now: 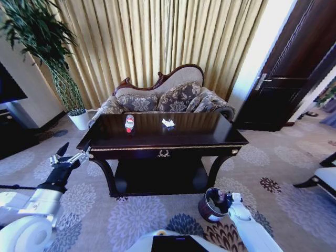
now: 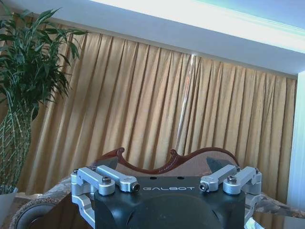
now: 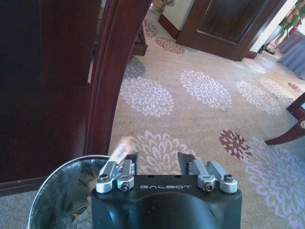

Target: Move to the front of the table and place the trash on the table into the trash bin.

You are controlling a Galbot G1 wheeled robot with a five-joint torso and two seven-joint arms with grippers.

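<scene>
Trash on the worktop point(image 1: 157, 137): a clear plastic bottle point(image 1: 129, 123) with a red label lies toward the sofa point(image 1: 163, 97) side, left of centre; crumpled white paper point(image 1: 168, 123) lies near it, toward the middle, the two items apart. The worktop is dark and glossy with gold trim and a gold emblem on its front edge.

The trash bin point(image 1: 210, 206) stands on the patterned carpet point(image 1: 262, 168) in front of the worktop's right front leg, close to it. In the right wrist view its rim point(image 3: 57, 191) sits just beside the leg.

The right gripper point(image 1: 227, 199) hangs at the right edge of the bin opening; its jaws are parted, and a blurred pale scrap point(image 3: 121, 145) shows at their tips, whether gripped or loose cannot be told.

The left gripper point(image 1: 71, 157) is raised beside the worktop's left front corner, jaws spread wide, holding nothing.
</scene>
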